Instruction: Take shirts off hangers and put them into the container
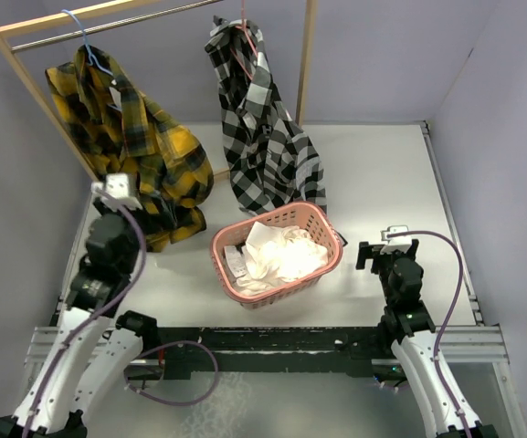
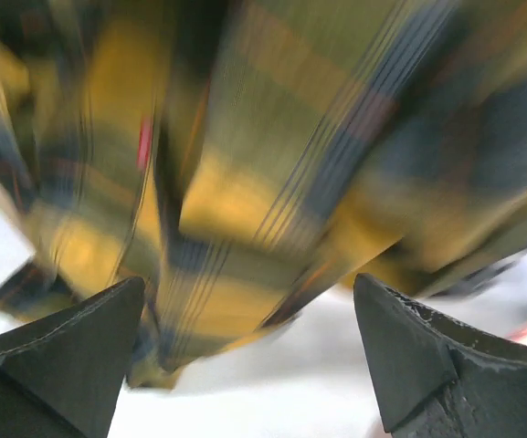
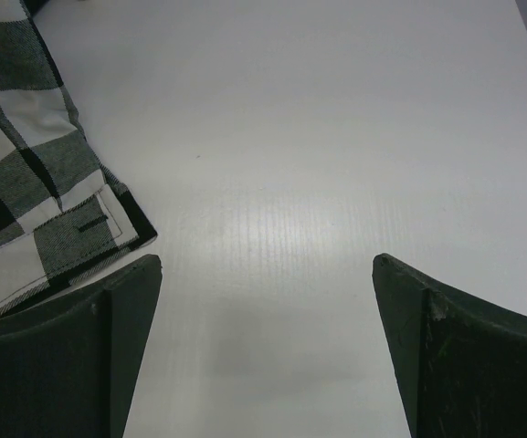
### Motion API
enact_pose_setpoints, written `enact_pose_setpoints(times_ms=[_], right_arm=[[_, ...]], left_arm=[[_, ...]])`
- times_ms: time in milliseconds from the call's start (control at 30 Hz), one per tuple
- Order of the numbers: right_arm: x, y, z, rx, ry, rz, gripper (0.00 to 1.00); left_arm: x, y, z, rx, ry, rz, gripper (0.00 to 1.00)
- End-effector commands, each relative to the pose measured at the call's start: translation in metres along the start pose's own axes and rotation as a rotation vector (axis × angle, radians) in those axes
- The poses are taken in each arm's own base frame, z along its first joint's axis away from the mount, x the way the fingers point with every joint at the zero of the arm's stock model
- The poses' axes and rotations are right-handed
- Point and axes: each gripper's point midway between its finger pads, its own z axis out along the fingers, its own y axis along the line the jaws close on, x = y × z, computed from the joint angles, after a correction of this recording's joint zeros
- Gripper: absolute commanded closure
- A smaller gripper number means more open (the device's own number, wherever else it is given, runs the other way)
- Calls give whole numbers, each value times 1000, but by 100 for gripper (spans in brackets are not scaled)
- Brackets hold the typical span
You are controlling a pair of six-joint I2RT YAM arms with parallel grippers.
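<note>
- Right gripper point(image 3: 268, 310) hovering over bare table point(image 3: 318, 137); jaws standing wide, holding nothing; hem of black-and-white shirt point(image 3: 26, 164) lying just to its left.
- Pink basket point(image 1: 325, 265) sitting mid-table, white cloth point(image 1: 281, 255) lying inside.
- Left gripper point(image 2: 249, 338) nosing up to lower folds of yellow shirt point(image 2: 272, 182); jaws wide, gripping nothing.
- Both shirts hanging from rack point(image 1: 26, 78) on blue hanger point(image 1: 87, 44) and pink hanger point(image 1: 243, 36), tails reaching table.
- Fabric looking light, limp, drapey, probably catching on hanger shoulders.
- Best hold, judging: pinching bunched cloth near collar or shoulder.
</note>
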Motion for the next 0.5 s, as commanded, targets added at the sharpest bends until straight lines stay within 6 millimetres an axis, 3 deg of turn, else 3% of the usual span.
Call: enact_pose_setpoints(times_ms=[0,67,167,300,467], right_arm=[[-14,-4,1,25,-52,22,0],[-14,-4,1,25,-52,21,0],[-14,-4,1,26,-52,22,0],[-14,-4,1,26,-52,22,0],[-14,-4,1,25,-53,22,0]], left_arm=[[-93,-39,-52,166,17,-199,1],[-110,-42,-72,199,40,-180,1],[-94,-25,-92,102,99,-300,1],[-80,-40,-105,270,18,-213,2],[-85,-33,-115,287,-139,-215,36]])
